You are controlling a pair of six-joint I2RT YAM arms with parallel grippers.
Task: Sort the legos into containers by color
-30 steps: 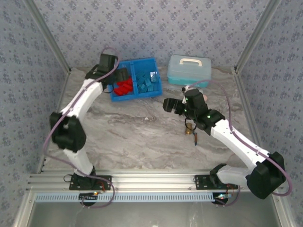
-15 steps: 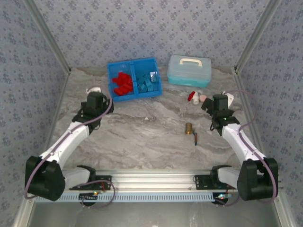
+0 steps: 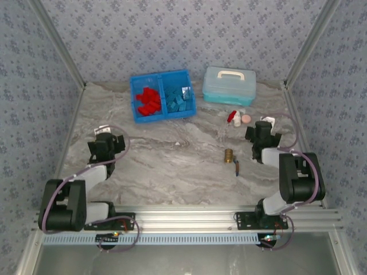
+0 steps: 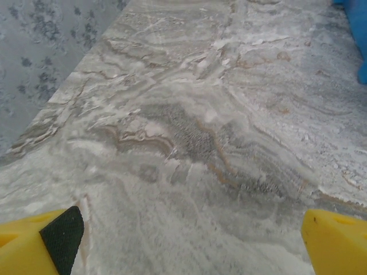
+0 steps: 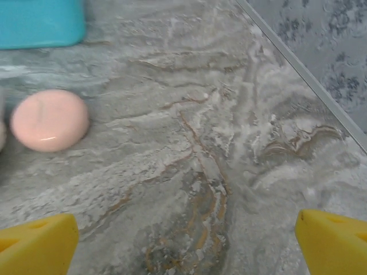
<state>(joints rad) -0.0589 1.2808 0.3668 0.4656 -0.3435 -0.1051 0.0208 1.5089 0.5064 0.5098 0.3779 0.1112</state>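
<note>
A blue tray (image 3: 163,117) holds red legos (image 3: 148,103) in its left compartment, light blue legos (image 3: 178,101) in its right. Left gripper (image 4: 183,246) and right gripper (image 5: 183,240) sit low over the bench (image 3: 183,166), fingers spread wide.

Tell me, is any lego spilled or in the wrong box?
Nothing stands out. The red legos lie in the left compartment of the blue tray and the light blue legos in the right one. No colours look mixed.
</note>
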